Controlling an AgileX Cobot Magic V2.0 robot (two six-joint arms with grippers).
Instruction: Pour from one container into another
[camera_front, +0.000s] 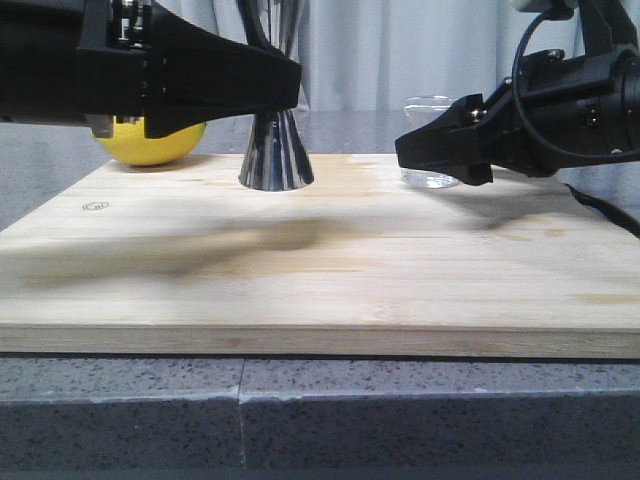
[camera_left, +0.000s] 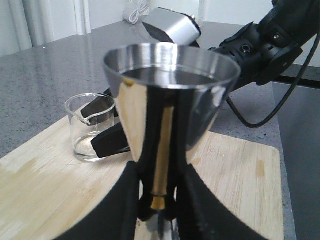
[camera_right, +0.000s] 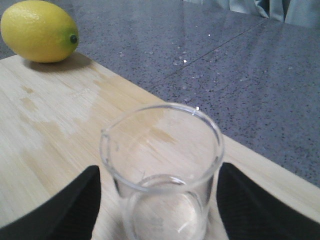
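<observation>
The steel jigger (camera_front: 275, 155) is held upright above the wooden board (camera_front: 320, 270), left of centre. My left gripper (camera_front: 285, 90) is shut on its narrow waist; in the left wrist view the black fingers (camera_left: 125, 200) press either side of the brass band below the jigger's wide cup (camera_left: 170, 100). The clear glass beaker (camera_front: 430, 108) stands on the board to the right, upright. My right gripper (camera_front: 405, 152) is open around the beaker (camera_right: 162, 165), one finger (camera_right: 70, 205) on each side with a small gap. The beaker (camera_left: 85, 125) shows between those fingers.
A yellow lemon (camera_front: 150, 140) lies at the board's back left corner, behind my left arm, also seen as the lemon (camera_right: 37, 31). The board sits on a grey stone counter (camera_front: 320, 410). A black cable (camera_front: 600, 205) trails from the right arm.
</observation>
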